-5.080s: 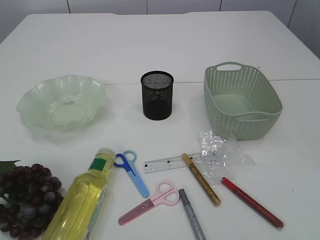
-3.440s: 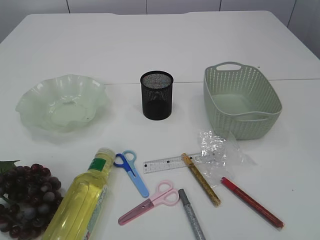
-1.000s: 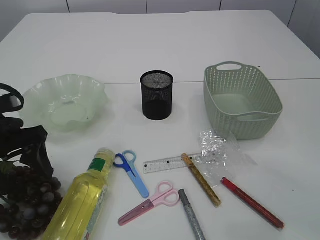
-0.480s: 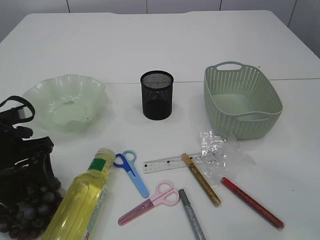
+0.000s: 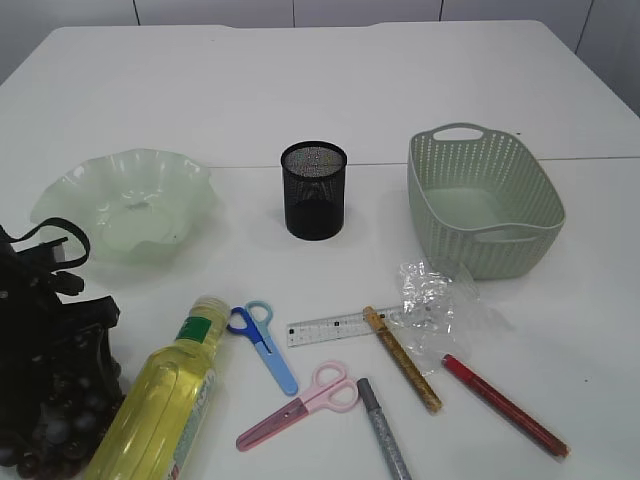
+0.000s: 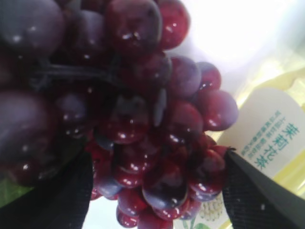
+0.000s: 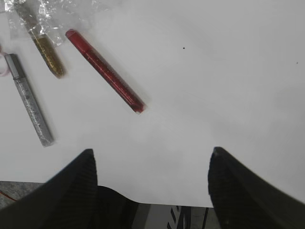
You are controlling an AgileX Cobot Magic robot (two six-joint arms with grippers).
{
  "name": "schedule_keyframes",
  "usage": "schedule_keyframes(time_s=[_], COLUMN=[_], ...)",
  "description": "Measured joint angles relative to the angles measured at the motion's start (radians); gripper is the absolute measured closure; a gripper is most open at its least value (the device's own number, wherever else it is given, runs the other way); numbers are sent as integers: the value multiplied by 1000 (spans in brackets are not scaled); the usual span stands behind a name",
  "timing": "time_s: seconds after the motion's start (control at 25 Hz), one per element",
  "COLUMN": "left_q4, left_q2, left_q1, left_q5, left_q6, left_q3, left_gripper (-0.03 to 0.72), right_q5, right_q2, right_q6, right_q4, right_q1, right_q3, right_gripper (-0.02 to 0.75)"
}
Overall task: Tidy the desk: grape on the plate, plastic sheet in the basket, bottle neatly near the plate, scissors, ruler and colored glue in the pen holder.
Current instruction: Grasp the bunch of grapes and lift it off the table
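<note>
1. Your left gripper [image 6: 157, 191] is down over the grape [image 6: 133, 119] bunch at the near-left corner of the table [image 5: 300, 90]. In the left wrist view its two dark fingers [image 6: 57, 200] stand wide apart, one on each side of the cluster, with the berries filling the gap between them.
2. You cannot tell from that close view whether the pads are pressing on the berries or only flanking them; the jaws are spread, not clamped.
3. In the exterior view the left arm covers most of the bunch; only a few dark berries [image 5: 40, 440] show at its foot, just beside the lying bottle [image 5: 160, 400].
4. The bottle's label also shows at the right edge of the left wrist view, touching or nearly touching the grapes.
5. The plate [image 5: 125, 205] sits beyond the arm, apart from the bunch.
6. Your right gripper [image 7: 150, 191] hangs over bare table with its jaws apart and nothing between them. The red glue stick [image 7: 105, 71] lies ahead of it, well clear of both fingers, with the silver glue stick [image 7: 29, 100] and gold glue stick [image 7: 44, 47] further left.
7. The plastic sheet [image 5: 440, 310] lies crumpled in front of the basket [image 5: 485, 200], and the pen holder [image 5: 314, 190] stands upright mid-table.
</note>
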Motion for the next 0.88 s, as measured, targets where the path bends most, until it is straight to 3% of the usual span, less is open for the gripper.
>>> schedule_keyframes(time_s=[0.24, 0.36, 0.6, 0.72, 0.88], left_q4=[-6, -9, -1, 31, 52], left_q2=[13, 24, 55, 55, 55], left_q1=[0, 0, 0, 0, -2], left_q5=[-32, -36, -17, -13, -4], left_q6=[0, 0, 0, 4, 4], left_q3=[-2, -2, -11, -11, -12], left_gripper=[165, 256, 505, 580, 596], right_q5=[0, 0, 0, 0, 0], right_q2=[0, 0, 0, 0, 0], right_q6=[0, 0, 0, 0, 0], right_q4=[0, 0, 0, 0, -1], right_q1=[0, 0, 0, 0, 0], right_q3=[0, 0, 0, 0, 0], right_gripper=[206, 206, 206, 206, 206])
